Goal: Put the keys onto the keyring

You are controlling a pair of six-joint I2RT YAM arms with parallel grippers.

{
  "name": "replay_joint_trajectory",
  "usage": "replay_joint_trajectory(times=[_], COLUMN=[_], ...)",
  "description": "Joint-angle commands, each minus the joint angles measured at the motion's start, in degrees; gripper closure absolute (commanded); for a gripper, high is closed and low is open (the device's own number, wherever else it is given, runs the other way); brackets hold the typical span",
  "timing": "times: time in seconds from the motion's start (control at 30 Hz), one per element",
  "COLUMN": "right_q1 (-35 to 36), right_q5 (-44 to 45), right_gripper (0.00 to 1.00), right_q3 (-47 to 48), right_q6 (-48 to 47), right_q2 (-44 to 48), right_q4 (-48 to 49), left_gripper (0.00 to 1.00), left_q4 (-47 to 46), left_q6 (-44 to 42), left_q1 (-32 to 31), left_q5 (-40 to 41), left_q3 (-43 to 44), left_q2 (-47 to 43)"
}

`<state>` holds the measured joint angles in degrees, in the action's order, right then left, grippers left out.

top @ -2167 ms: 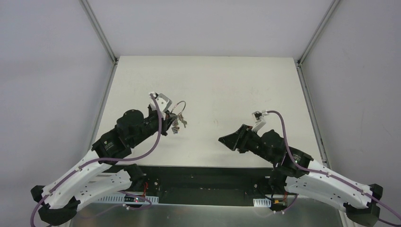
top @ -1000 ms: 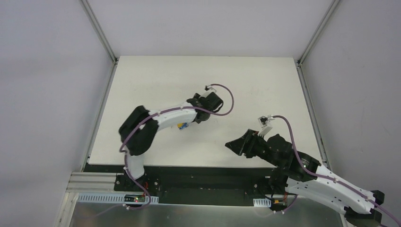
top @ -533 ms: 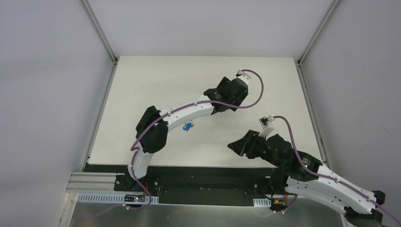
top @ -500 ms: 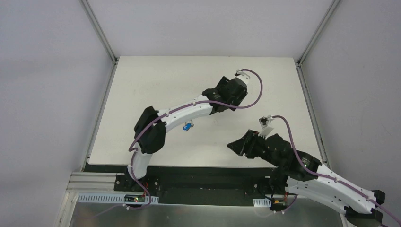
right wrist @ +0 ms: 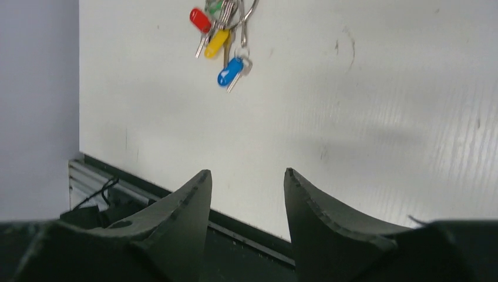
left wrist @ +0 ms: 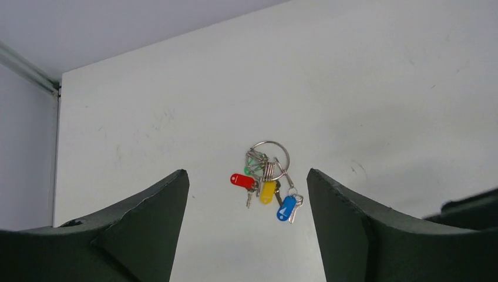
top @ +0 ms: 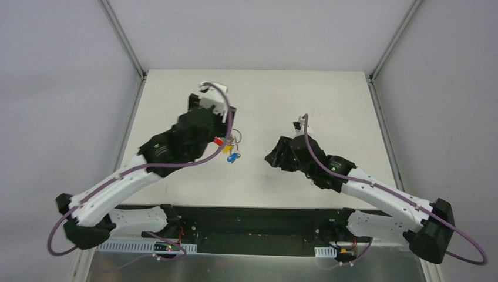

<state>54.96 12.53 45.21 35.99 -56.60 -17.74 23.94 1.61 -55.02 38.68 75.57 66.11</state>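
Note:
A bunch of keys lies flat on the white table [top: 305, 94], left of the middle. Its metal keyring [left wrist: 269, 156] carries the green-headed key [left wrist: 249, 170], a red-headed key [left wrist: 242, 180], a yellow-headed key [left wrist: 268, 191] and a blue-headed key [left wrist: 286, 208]. The black-headed key [left wrist: 277, 188] lies apart from the bunch, mostly hidden under my right arm. My left gripper [left wrist: 247, 171] hangs open above the bunch, holding nothing. My right gripper [right wrist: 246, 171] is open and empty to the right of the bunch [top: 228, 145], which sits at the top of its wrist view.
The left arm's wrist [top: 202, 120] overhangs the left side of the bunch in the top view. The table's near edge and a black rail [right wrist: 176, 200] run below the right fingers. Metal frame posts [top: 123, 41] stand at the far corners.
The left arm has swung back from the far middle of the table to above the bunch, its jaws wider. The right arm has moved forward and left toward the keys.

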Motion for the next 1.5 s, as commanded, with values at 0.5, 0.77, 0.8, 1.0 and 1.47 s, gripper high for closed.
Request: replay_joint_trajectory(times=[0.5,0.77,0.8,1.0,1.47], right_q1=[-6.98,-8.72,-8.77,-9.09,-8.19], right_q5=[1.07,2.16,2.43,2.60,2.00], right_gripper=[0.51,0.56,0.56,0.56,0.57], right_q3=[38.46,51.07,52.51,58.08,61.95], right_q6=[-19.55,-21.40,-21.67,-22.34,-23.42], right_q2=[-47.88,-62.25,-63.63,-69.88,-75.61], right_q4=[-0.74,-5.26,-6.08,-8.62,-12.07], left_gripper=[0.30,0.30,0.30,0.30,0.29], left_q4=[12.13,12.02,12.01,11.34,11.04], left_q6=[6.36,4.59,4.55,5.42,4.23], left_q1=[0.44,0.36,0.43,0.44,0.42], left_q5=[-16.96,-18.83,-18.64,-18.31,-17.87], left_q3=[-20.77,-24.83,-25.19,-28.01,-28.85], left_q2=[-38.67,-40.91,-41.23,-43.58,-43.52])
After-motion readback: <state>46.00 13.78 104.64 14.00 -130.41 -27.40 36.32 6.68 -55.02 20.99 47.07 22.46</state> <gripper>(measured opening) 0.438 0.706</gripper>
